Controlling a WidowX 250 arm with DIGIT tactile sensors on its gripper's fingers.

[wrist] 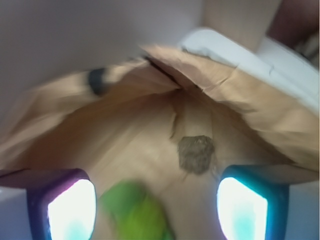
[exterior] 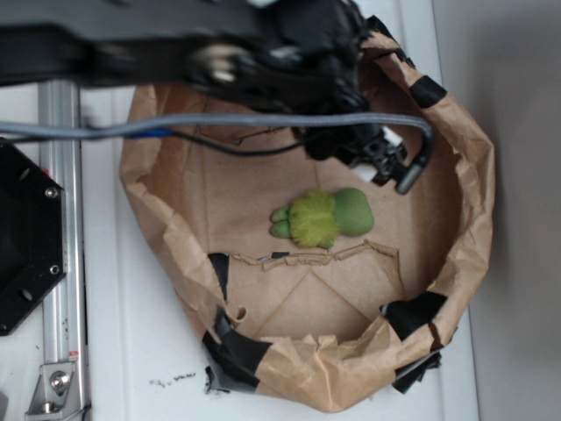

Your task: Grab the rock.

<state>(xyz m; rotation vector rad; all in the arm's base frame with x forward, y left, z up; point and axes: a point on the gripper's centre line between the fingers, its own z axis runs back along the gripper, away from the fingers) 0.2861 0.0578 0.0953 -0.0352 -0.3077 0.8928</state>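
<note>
Rock (wrist: 196, 154) on brown paper (wrist: 140, 135), white tabletop (exterior: 149, 351)

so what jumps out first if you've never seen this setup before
The lime-green plush toy sits mid-floor in the taped brown paper enclosure. In the wrist view, the small dark rock lies ahead between the open fingers, with the gripper hanging over the enclosure's far side.

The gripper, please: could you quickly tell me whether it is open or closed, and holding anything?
Gripper: open and empty, fingers spread apart; the rock lies ahead on the paper, untouched.
</note>
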